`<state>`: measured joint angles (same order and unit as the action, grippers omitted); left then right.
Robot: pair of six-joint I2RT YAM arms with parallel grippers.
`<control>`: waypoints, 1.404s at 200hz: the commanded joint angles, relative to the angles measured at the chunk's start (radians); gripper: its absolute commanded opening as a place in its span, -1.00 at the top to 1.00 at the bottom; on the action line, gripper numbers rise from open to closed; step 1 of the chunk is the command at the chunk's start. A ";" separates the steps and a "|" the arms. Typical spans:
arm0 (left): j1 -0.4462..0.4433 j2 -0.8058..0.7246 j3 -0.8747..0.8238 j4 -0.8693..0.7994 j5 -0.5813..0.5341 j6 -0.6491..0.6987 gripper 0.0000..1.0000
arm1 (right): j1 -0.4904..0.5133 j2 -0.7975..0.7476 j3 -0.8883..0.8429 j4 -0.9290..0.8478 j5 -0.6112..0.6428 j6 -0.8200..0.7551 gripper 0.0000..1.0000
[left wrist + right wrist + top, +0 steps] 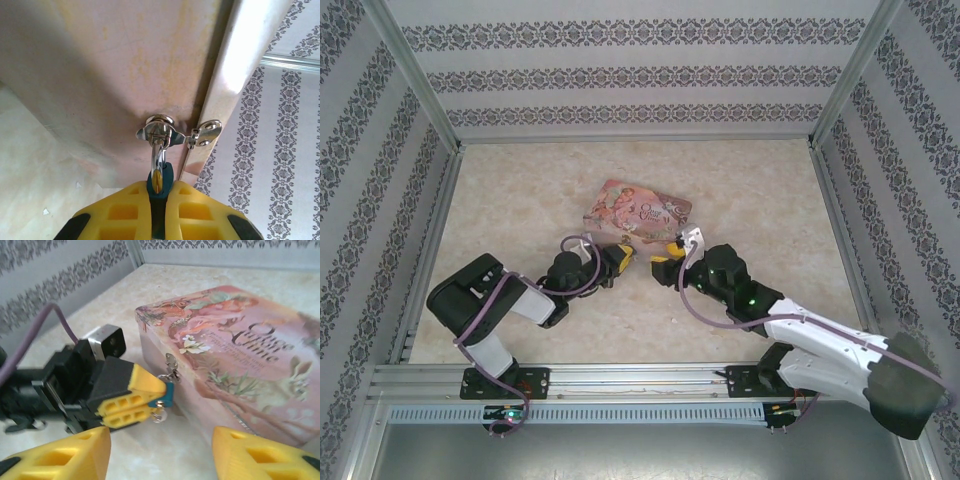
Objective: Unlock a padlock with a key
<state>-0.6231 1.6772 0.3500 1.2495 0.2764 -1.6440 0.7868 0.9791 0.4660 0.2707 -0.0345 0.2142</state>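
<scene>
While the right gripper (pixel 161 436) stands with its yellow fingers (pixel 75 452) spread wide and nothing between them, the left gripper (pixel 150 401) just beyond it is pressed together on the padlock (pixel 168 394). Its blue body sits pinched at the very fingertips, with a small silver ring (pixel 160 416) dangling below. Farther on, the shackle (pixel 157 155) passes through the hasp (pixel 160 131) on the front wall of the pink tin (pixel 235 355), which rests on the table (pixel 740 190).

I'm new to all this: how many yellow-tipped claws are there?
2. The left gripper is clamped on the padlock at the pink tin; the right gripper is open, facing it.
</scene>
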 commanded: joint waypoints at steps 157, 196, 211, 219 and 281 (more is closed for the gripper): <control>-0.044 -0.459 0.022 -0.532 -0.074 0.049 0.94 | 0.183 0.044 0.207 -0.337 0.154 -0.988 -0.62; -0.045 -0.500 0.030 -0.572 -0.097 0.056 0.96 | 0.228 0.137 0.251 -0.333 0.176 -1.047 -0.52; -0.046 -0.504 0.030 -0.569 -0.098 0.055 0.96 | 0.235 0.175 0.270 -0.327 0.172 -1.048 -0.42; -0.046 -0.505 0.030 -0.568 -0.098 0.054 0.96 | 0.239 0.193 0.278 -0.319 0.171 -1.048 -0.38; -0.046 -0.515 0.030 -0.576 -0.107 0.046 1.00 | 0.244 0.303 0.331 -0.280 0.150 -1.033 -0.12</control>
<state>-0.6537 1.1976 0.3405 0.6552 0.1963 -1.6161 1.0191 1.2552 0.7582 -0.0414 0.1165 -0.8192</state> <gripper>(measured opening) 0.083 0.585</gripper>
